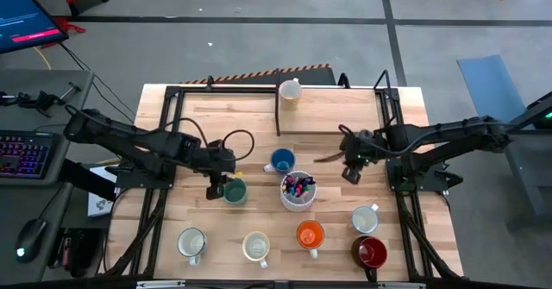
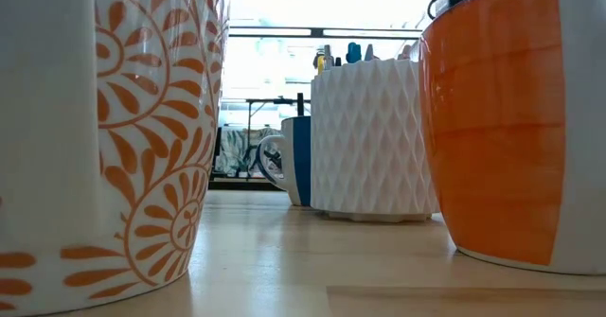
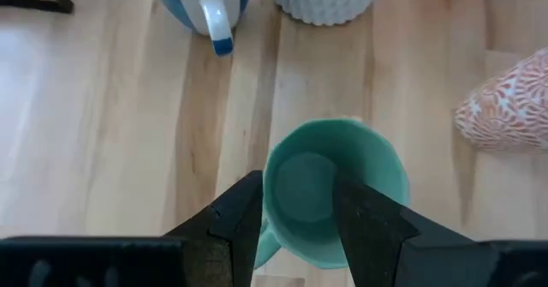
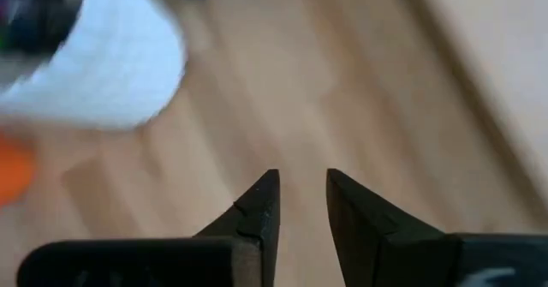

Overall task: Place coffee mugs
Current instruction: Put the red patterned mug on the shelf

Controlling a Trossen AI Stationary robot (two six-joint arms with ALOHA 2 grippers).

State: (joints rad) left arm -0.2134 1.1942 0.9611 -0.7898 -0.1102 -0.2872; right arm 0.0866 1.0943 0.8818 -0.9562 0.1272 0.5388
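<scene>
My left gripper (image 1: 217, 186) is part open above the teal green mug (image 1: 235, 191), left of the white pen cup (image 1: 298, 191). My right gripper (image 1: 352, 172) hovers open over bare wood to the right of the pen cup, its fingertips a narrow gap apart (image 4: 302, 193). The blue mug (image 1: 281, 160) stands just beyond the pen cup. The cream mug (image 1: 290, 91) stands by the far edge. Along the near edge stand a white mug (image 1: 191, 243), a pale mug (image 1: 256, 247), the orange mug (image 1: 310, 235), a grey-white mug (image 1: 365, 219) and the dark red mug (image 1: 371, 253). My left gripper is over the teal mug's wall (image 3: 267, 188) on the side where its handle (image 3: 267, 248) is. Both fingers are above the mug's rim. The fingers come from above, slanting from the table's left. The mug is upright; I cannot tell whether its base is on the table.
A black frame (image 1: 278, 108) runs around the light wood table, with a bar beside the cream mug. Bare wood lies between the far rail and the blue mug. In the low view a mug with an orange pattern (image 2: 104, 137) and the orange mug (image 2: 511, 128) stand close up.
</scene>
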